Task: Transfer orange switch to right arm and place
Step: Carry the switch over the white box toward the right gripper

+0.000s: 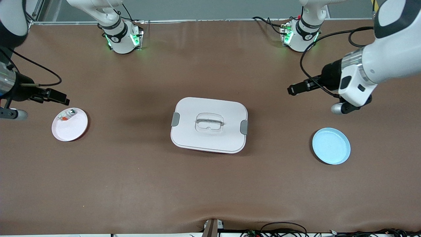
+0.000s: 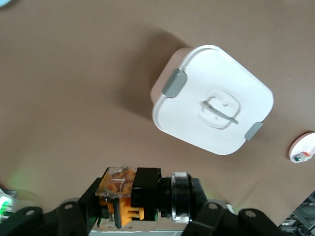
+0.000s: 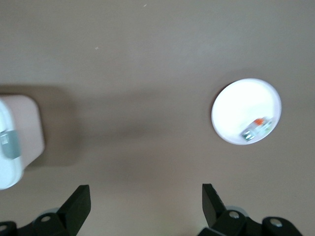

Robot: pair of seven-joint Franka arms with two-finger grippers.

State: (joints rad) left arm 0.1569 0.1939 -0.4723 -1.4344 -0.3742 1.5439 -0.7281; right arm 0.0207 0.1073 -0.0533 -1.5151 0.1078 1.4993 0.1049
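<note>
The orange switch (image 2: 129, 195), a small black push-button with a clear-rimmed cap and an orange body, lies crosswise between the fingers of my left gripper (image 2: 147, 197). That gripper is shut on it. In the front view the left gripper (image 1: 293, 89) hangs over bare table toward the left arm's end, pointing at the middle. My right gripper (image 1: 61, 98) hovers over the table by the edge of the white plate (image 1: 70, 131), and the right wrist view shows it (image 3: 145, 200) open with nothing between its fingers.
A white lidded box (image 1: 209, 124) with grey clips sits mid-table. The white plate (image 3: 240, 102) holds a small white-grey part with a red-orange bit (image 1: 67, 115). An empty blue plate (image 1: 331, 145) lies toward the left arm's end.
</note>
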